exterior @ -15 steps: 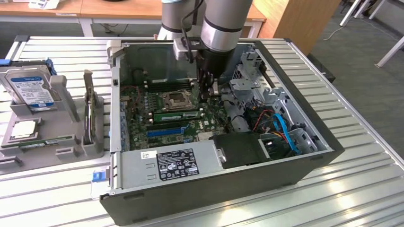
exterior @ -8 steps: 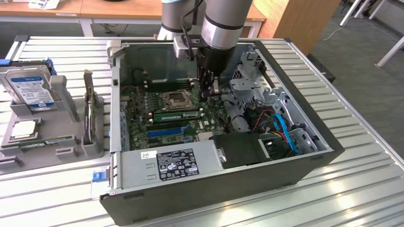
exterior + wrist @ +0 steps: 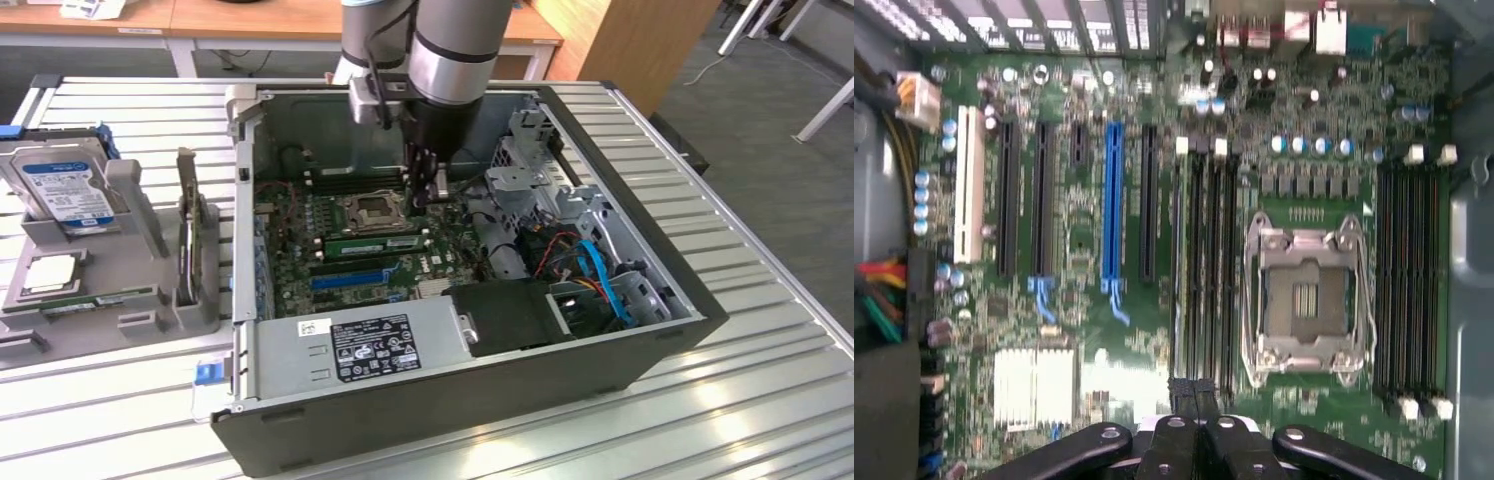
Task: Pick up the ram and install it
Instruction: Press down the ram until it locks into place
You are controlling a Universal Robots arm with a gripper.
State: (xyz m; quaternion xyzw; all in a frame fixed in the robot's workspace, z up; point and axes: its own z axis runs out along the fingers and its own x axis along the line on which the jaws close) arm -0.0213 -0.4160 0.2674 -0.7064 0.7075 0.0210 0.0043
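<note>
Fingers (image 3: 1182, 400) of the gripper (image 3: 430, 198) (image 3: 1195, 395) are pressed together, and you can see nothing clamped between them. You'll find the gripper lowered inside the open computer case (image 3: 641, 330), just above the motherboard (image 3: 300, 255) (image 3: 1084, 330). The ram (image 3: 378, 243) (image 3: 1176, 290) stands on edge in 1 of the black slots just beside the processor socket (image 3: 370, 212) (image 3: 1304, 300). The closed fingertips hover over one end of that bank of slots, near the ram's end. You cannot tell from either view whether they touch it. On the exterior view's left, a hard drive (image 3: 64, 190) with a blue label sits upright in a grey holder (image 3: 134, 200), well apart from the case.
</note>
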